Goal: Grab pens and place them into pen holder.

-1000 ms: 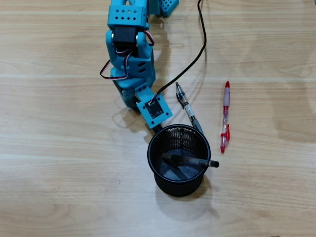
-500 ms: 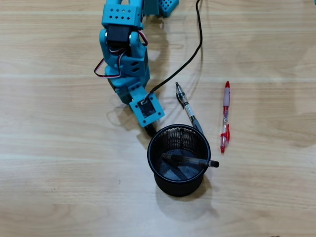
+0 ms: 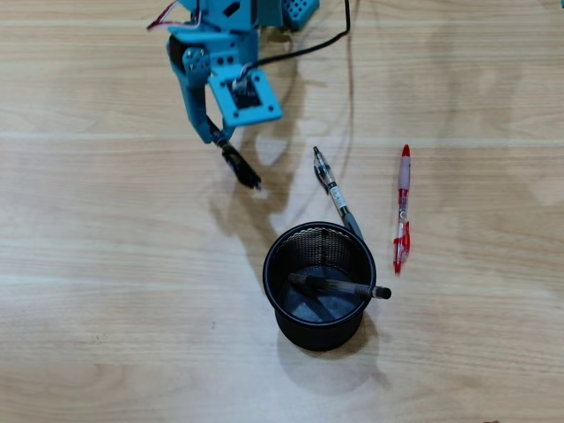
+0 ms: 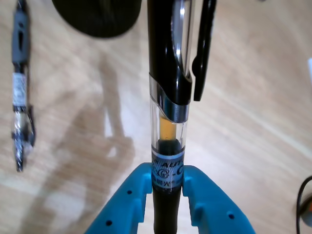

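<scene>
Between gripper (image 4: 167,187) fingers | black pen (image 4: 171,63) pinched | pen holder (image 3: 319,286) apart

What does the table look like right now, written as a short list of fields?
surface: wooden table
cup: black mesh pen holder, upright
inside cup: one black pen, its tip poking over the rim
gripper: gripper, shut on a black pen
lying loose: black pen beside the cup; red pen farther right in the overhead view
pens not yet in cup: three
</scene>
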